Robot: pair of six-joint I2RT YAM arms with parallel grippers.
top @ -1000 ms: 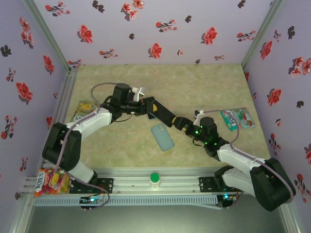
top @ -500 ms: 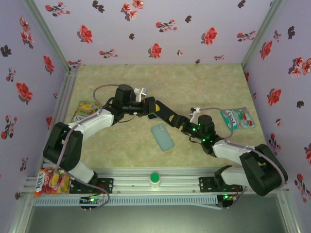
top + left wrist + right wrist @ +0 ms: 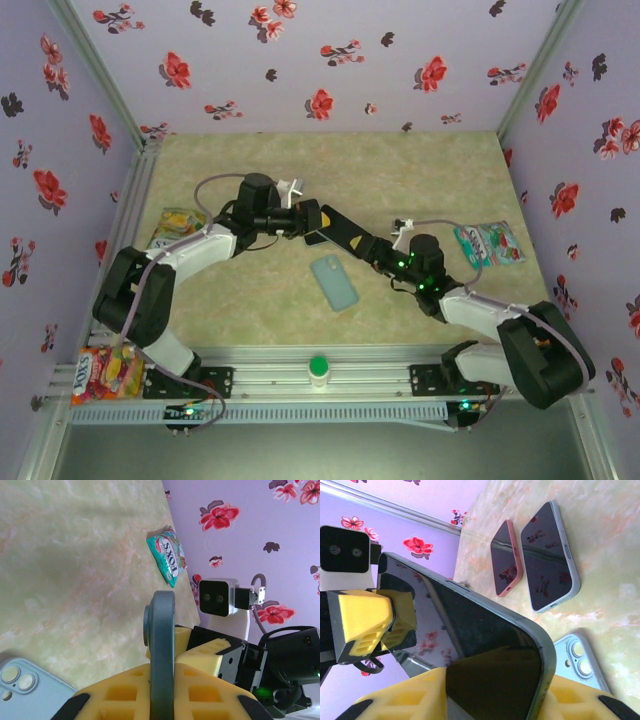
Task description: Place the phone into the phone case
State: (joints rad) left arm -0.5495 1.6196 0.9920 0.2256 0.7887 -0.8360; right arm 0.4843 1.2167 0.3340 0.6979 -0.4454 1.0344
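Observation:
A dark-screened phone (image 3: 345, 235) with a thick grey-green rim hangs above the table between both arms. My left gripper (image 3: 308, 220) is shut on its far-left end. In the left wrist view the phone (image 3: 162, 645) stands edge-on between the yellow fingers of this gripper (image 3: 162, 672). My right gripper (image 3: 378, 250) is closing on the other end. In its wrist view the yellow fingers of this gripper (image 3: 495, 677) are around the phone's end. A light blue back (image 3: 334, 282) with two lenses (image 3: 30, 690) (image 3: 582, 662) lies flat below; whether it is the phone case I cannot tell.
A pink phone (image 3: 506, 559) and a blue-rimmed phone (image 3: 550, 555) lie screen-up on the table. A green candy packet (image 3: 488, 243) (image 3: 167, 555) lies at the right wall, a yellow one (image 3: 172, 228) at the left. A green knob (image 3: 318, 366) sits on the front rail.
My right gripper has reached left to the free end of the held phone and is closing its fingers onto it. The left gripper has stayed shut and shifted slightly.

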